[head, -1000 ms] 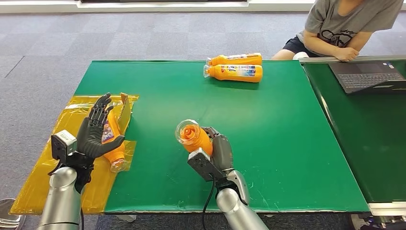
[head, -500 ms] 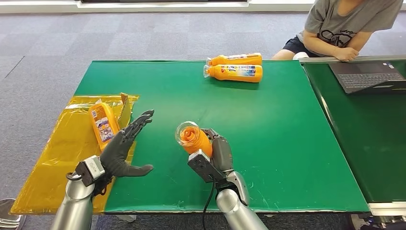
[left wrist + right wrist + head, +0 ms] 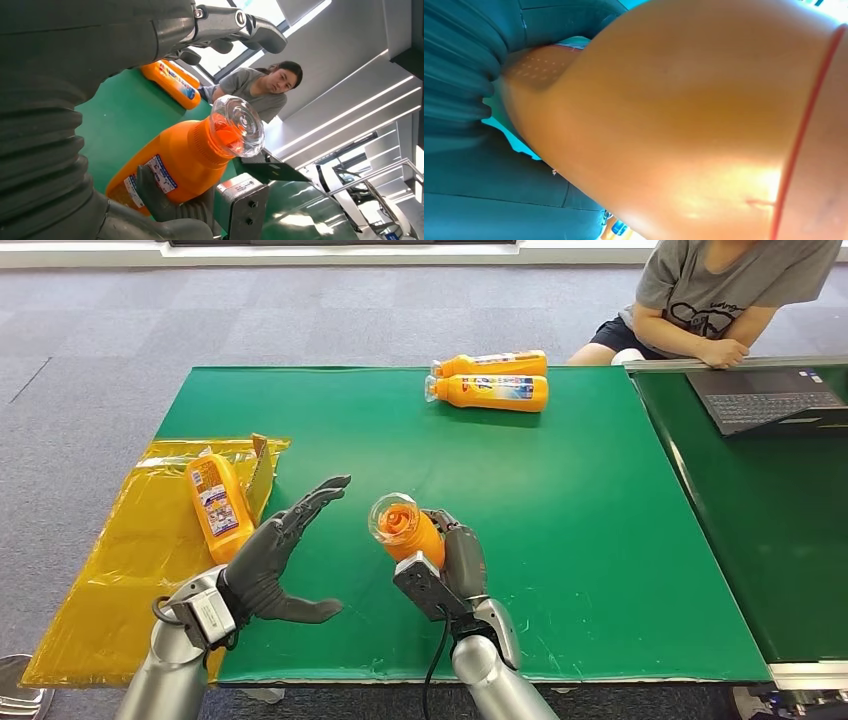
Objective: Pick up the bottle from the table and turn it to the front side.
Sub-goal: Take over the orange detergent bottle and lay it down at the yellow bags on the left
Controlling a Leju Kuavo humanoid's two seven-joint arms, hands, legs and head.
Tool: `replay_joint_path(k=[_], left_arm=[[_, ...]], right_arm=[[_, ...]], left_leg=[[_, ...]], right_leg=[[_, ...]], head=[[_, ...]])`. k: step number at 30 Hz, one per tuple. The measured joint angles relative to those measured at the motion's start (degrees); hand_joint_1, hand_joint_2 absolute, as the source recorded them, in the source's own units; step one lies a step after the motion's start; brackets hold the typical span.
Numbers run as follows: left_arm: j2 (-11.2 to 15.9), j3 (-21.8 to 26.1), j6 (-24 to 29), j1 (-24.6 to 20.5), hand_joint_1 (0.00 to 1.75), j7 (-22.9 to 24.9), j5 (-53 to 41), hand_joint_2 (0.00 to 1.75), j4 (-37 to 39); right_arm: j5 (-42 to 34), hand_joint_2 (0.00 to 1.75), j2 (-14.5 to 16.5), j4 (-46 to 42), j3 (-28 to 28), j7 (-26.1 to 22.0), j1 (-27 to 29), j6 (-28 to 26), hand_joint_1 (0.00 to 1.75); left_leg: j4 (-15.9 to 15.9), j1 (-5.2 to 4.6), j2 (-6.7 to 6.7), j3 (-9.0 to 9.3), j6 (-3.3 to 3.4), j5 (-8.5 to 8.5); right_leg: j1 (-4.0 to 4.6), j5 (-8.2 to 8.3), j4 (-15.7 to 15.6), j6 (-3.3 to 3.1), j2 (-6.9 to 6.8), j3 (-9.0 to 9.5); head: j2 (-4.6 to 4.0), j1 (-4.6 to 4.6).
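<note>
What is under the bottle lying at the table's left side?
The orange bottle lies on crinkled yellow plastic sheeting that spreads over the green table edge. Whatever is beneath the sheeting is covered.

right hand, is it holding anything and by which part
The right hand grips an orange bottle around its body, clear cap end tilted up. The left hand is open beside it, holding nothing.

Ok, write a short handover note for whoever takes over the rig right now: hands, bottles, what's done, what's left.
Right robot hand: grips the orange bottle off the green table, clear cap toward the head camera.
Left robot hand: open, holding nothing, beside that bottle.
Another bottle lies on the yellow sheet; two more bottles at the far edge.
Done: pickup. Left: turning the label to the front, apparently.
</note>
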Motion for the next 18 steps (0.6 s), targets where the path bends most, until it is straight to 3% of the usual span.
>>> replay_joint_path(k=[10,18], left_arm=[[0.0,-0.5,1.0,-0.2,0.00,0.2,0.0,1.75,0.7],[-2.3,-2.1,10.7,-1.8,0.00,6.8,-5.0,1.75,2.9]], right_arm=[[0.5,1.75,0.1,0.0,0.0,0.0,0.0,0.3,1.75],[1.7,1.75,0.2,0.0,-0.3,0.1,0.0,0.8,1.75]], left_leg=[[0.0,0.00,0.00,0.00,0.00,0.00],[0.0,-0.01,-0.03,0.00,0.01,0.00]], right_leg=[[0.00,0.00,0.0,0.00,0.00,0.00],[-0.01,0.01,0.0,0.01,-0.05,0.03]], head=[[0.00,-0.01],[0.00,-0.01]])
